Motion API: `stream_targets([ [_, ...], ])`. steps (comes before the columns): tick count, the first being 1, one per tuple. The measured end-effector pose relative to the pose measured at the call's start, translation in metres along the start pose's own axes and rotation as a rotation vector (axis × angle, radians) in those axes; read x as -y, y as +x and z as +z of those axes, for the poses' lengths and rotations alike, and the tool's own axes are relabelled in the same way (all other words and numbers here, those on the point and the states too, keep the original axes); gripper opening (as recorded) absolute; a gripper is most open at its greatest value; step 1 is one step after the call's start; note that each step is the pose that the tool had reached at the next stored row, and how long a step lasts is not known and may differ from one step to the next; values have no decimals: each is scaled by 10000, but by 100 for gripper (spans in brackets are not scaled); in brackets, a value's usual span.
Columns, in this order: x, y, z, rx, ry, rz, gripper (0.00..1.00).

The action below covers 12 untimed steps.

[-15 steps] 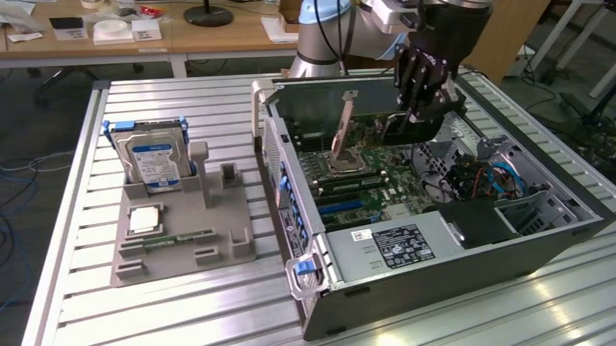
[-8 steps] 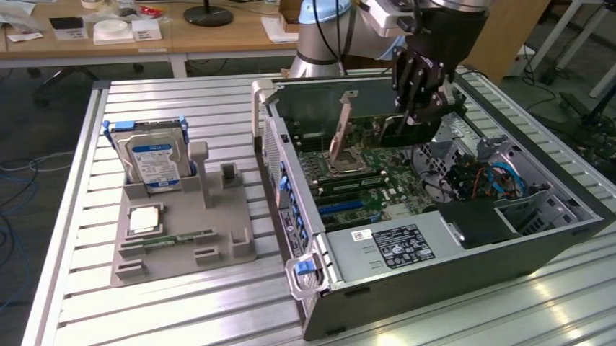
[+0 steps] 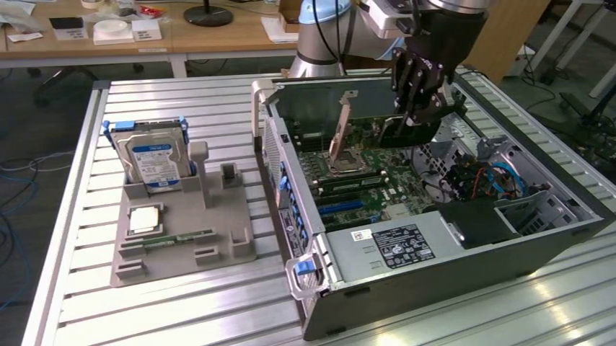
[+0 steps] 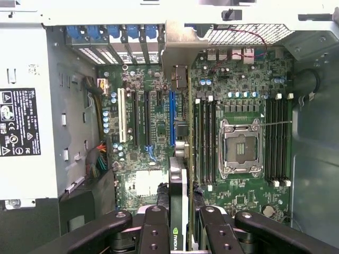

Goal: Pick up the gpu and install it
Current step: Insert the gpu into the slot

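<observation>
Hand (image 4: pixel 180 214) is clamping the gpu (image 4: pixel 178 177) across its flat faces, holding what looks a light, stiff, fragile card, motherboard (image 4: pixel 153 121) lying beneath the hand.

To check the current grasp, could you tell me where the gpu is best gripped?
Its upper long edge, from above, pinching the two flat faces: the gpu is thin and stands on edge over the motherboard, lower edge free, as the gripper holds it.
</observation>
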<state>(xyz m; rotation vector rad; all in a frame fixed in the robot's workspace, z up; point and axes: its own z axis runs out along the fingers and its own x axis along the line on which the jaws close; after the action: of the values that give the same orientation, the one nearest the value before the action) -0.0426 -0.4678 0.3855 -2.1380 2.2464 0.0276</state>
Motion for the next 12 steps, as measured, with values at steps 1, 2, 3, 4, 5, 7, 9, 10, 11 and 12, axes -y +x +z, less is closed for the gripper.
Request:
stream_targets([
  [1, -5, 0, 2, 1, 0, 3, 27],
  [2, -8, -1, 6, 3, 1, 2, 27],
  [3, -14, -1, 10, 3, 1, 0, 27],
  [4, -27, -1, 17, 1, 1, 0, 27],
  [5, -41, -3, 25, 1, 2, 1, 27],
  [7, -67, -7, 42, 0, 3, 0, 27],
  [9, -92, -8, 68, 3, 5, 0, 27],
  [10, -106, -9, 83, 2, 5, -2, 27],
  [11, -118, -8, 100, 2, 5, -2, 27],
  [12, -128, -7, 117, 2, 5, -3, 27],
])
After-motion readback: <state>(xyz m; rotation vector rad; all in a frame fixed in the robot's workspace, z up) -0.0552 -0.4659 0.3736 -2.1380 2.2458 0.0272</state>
